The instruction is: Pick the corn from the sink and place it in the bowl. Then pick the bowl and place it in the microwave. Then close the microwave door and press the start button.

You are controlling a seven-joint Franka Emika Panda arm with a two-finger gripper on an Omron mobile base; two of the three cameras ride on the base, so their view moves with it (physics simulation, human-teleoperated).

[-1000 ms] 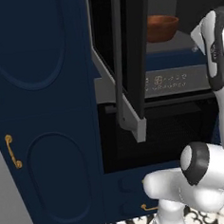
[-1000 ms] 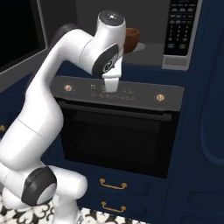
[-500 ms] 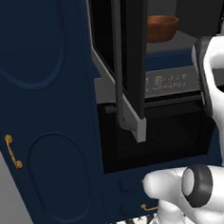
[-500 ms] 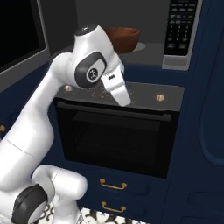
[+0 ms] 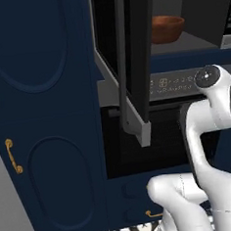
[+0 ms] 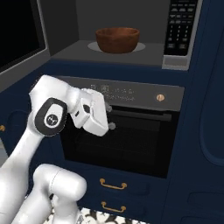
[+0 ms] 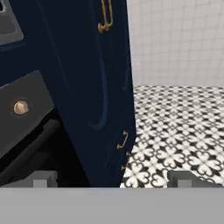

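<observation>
The reddish-brown bowl [image 6: 117,40] [image 5: 167,29] stands inside the microwave [image 6: 131,13], on the floor of its dark cavity. The microwave door [image 6: 17,39] [image 5: 132,62] hangs wide open to the left. The corn and the sink are out of view; I cannot see into the bowl. My gripper [image 6: 110,117] [image 7: 109,179] is open and empty. It sits well below the bowl, in front of the black oven [image 6: 127,140], and faces right towards the navy cabinet and the floor. Its fingertips [image 7: 41,179] stand far apart.
The microwave's keypad [image 6: 179,30] is right of the cavity. The oven's grey control strip [image 6: 131,92] carries brass knobs [image 6: 160,97] [image 7: 20,107]. Navy cabinet fronts [image 7: 87,87] [image 5: 49,118] with brass handles flank it. A patterned tile floor [image 7: 175,131] lies below.
My arm has folded down from the height of the microwave opening to in front of the oven, and the hand has turned to the right. The bowl and the door have not moved.
</observation>
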